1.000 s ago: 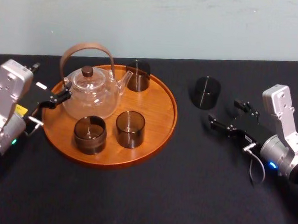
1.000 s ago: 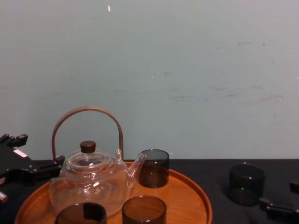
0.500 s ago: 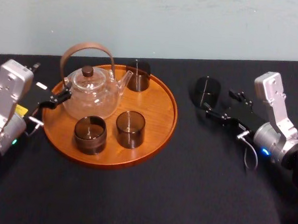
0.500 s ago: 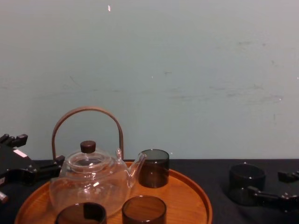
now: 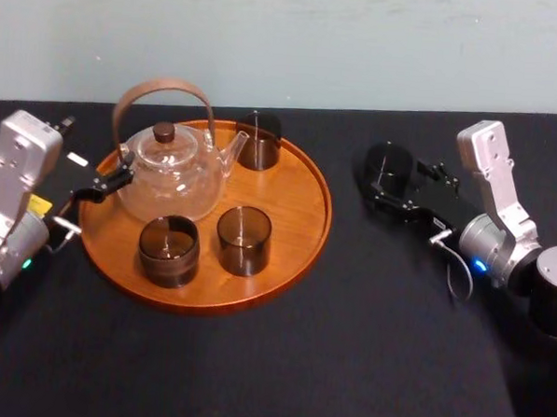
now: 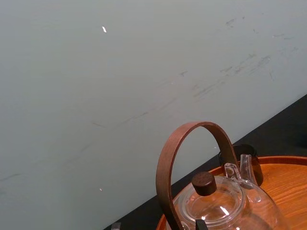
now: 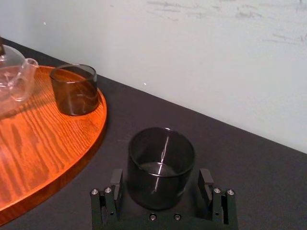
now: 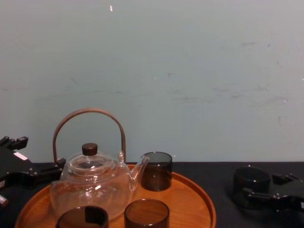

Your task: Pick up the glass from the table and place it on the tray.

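A dark smoky glass (image 5: 389, 168) stands upright on the black table (image 5: 365, 344), to the right of the round wooden tray (image 5: 294, 265). My right gripper (image 5: 401, 184) is open and straddles this glass, one finger on each side. In the right wrist view the glass (image 7: 160, 165) sits between the two fingers (image 7: 116, 183), with a small gap at each wall. From the chest the glass (image 8: 251, 181) and the right gripper (image 8: 264, 189) are at the lower right. My left gripper (image 5: 112, 176) rests open at the tray's left edge, next to the teapot.
The tray holds a glass teapot (image 5: 168, 170) with a brown hoop handle and three dark glasses (image 5: 257, 137), (image 5: 243, 239), (image 5: 168, 249). Bare wood lies on the tray's right side (image 5: 302, 196). A pale wall stands behind the table.
My right gripper has moved forward and left to the glass on the table, and its fingers now stand on both sides of it. The left arm has not moved.
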You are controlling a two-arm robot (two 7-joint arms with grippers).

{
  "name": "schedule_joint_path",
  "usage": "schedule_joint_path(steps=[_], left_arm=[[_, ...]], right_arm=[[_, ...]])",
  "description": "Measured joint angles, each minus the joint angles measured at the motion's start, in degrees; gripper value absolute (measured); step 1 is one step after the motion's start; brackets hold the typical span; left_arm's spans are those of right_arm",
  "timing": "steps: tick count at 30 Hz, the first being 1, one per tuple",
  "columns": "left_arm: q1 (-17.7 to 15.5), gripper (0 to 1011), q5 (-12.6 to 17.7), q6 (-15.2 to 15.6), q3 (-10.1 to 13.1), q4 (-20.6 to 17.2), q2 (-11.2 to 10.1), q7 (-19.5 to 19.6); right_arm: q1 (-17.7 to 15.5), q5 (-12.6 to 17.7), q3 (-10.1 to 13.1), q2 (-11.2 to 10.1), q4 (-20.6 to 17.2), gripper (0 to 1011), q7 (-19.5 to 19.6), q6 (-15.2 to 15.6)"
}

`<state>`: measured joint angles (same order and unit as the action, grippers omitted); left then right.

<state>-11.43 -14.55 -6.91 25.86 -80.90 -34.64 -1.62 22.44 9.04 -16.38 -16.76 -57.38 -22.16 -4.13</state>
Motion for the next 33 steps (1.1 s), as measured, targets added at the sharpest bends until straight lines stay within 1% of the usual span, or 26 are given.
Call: schedule_joint_path(steps=[13, 22, 33], left_arm=[[0.0, 1010, 0.0, 0.0, 0.0, 0.0, 0.0, 0.0], [0.0, 1009, 0.0, 0.0, 0.0, 0.0, 0.0, 0.0], [0.0, 1010, 0.0, 0.0, 0.0, 0.0, 0.0, 0.0]], right_arm=[[3.98, -0.88, -0.01, 1.64, 6.4, 1002, 0.08, -1.11], [5.98, -1.52, -0.2, 2.64, 9.11, 1002, 0.04, -1.92], [8.57, -2.11, -0.43, 3.98, 13.49, 1002, -0.68, -3.84]])
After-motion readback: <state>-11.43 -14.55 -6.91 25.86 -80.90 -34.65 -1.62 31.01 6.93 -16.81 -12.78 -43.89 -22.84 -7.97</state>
